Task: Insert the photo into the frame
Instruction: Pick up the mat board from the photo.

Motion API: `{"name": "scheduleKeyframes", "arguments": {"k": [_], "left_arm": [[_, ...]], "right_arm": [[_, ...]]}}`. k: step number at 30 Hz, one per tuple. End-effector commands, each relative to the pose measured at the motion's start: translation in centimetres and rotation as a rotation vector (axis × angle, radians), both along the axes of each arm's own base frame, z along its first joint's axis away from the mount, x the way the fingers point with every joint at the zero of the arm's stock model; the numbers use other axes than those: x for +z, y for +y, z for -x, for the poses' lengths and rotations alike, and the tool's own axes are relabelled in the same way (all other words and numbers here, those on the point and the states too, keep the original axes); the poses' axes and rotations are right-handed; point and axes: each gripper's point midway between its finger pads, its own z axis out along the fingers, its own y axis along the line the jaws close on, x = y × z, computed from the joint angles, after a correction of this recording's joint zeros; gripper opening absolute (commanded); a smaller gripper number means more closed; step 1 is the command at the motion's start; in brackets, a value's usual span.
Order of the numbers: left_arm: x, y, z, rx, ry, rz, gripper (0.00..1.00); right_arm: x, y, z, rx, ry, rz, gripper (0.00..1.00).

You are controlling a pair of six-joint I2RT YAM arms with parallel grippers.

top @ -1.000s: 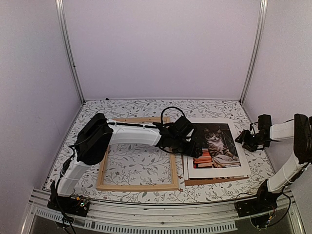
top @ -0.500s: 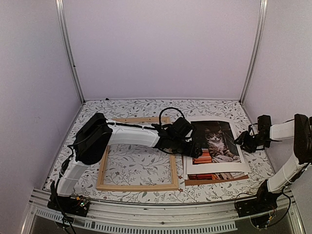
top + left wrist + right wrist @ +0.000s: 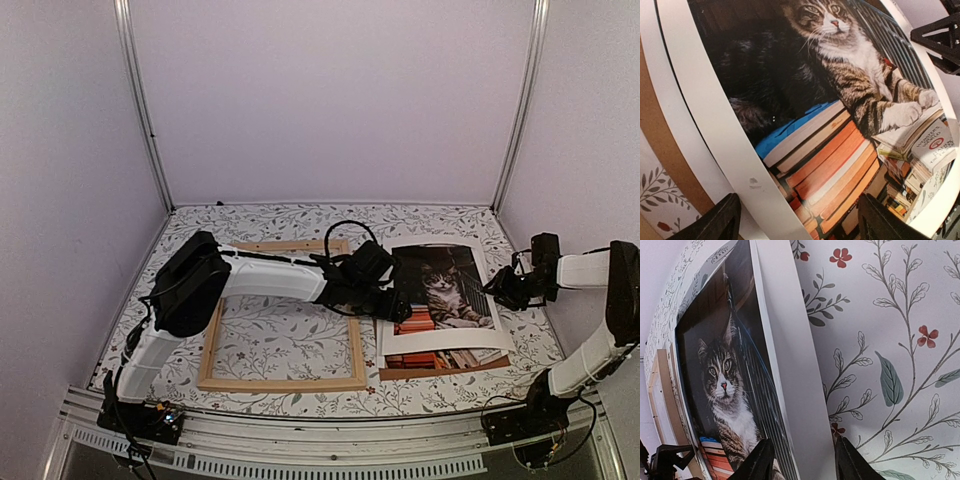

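Photo (image 3: 445, 292): grey tabby, orange-red books. Frame (image 3: 283, 384): pale wood. Table cover (image 3: 285, 338): white, green vines, red flowers.

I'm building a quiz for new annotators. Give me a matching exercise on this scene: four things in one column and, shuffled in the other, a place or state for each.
Things
1. wooden frame
2. photo
3. backing board
4. right gripper

Places or states
A. brown strip peeking out at the stack's near edge
B. at the right edge of the white border
C. empty, floral tablecloth showing through
D. right of the frame, showing a tabby cat

Pairs: 1-C, 2-D, 3-A, 4-B
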Motion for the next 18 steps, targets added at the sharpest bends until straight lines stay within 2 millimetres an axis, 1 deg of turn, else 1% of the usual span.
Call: {"name": "scheduleKeyframes", "arguments": {"k": [1, 8, 9, 14, 18], "left_arm": [[-6.4, 3.2, 1.2, 0.017, 0.095, -0.155, 0.81], [-7.4, 3.5, 0.8, 0.024, 0.039, -0.25, 0.71], [-7.5, 3.8, 0.5, 0.036, 0.018, -0.274, 0.7], [-7.6, 4.3, 0.4, 0.045, -0.035, -0.333, 0.59], [-7.7, 4.6, 0.2, 0.051, -0.057, -0.36, 0.54]], "right_arm": [[0.7, 0.9, -0.1, 0.022, -0.027, -0.041, 0.43], [1.4, 1.2, -0.2, 0.03, -0.046, -0.061, 0.42], [1.4, 1.3, -0.2, 0.031, -0.047, -0.064, 0.42], [1.5, 1.4, -0.2, 0.034, -0.05, -0.072, 0.41], [1.6, 1.5, -0.3, 0.036, -0.053, -0.08, 0.41]]}}
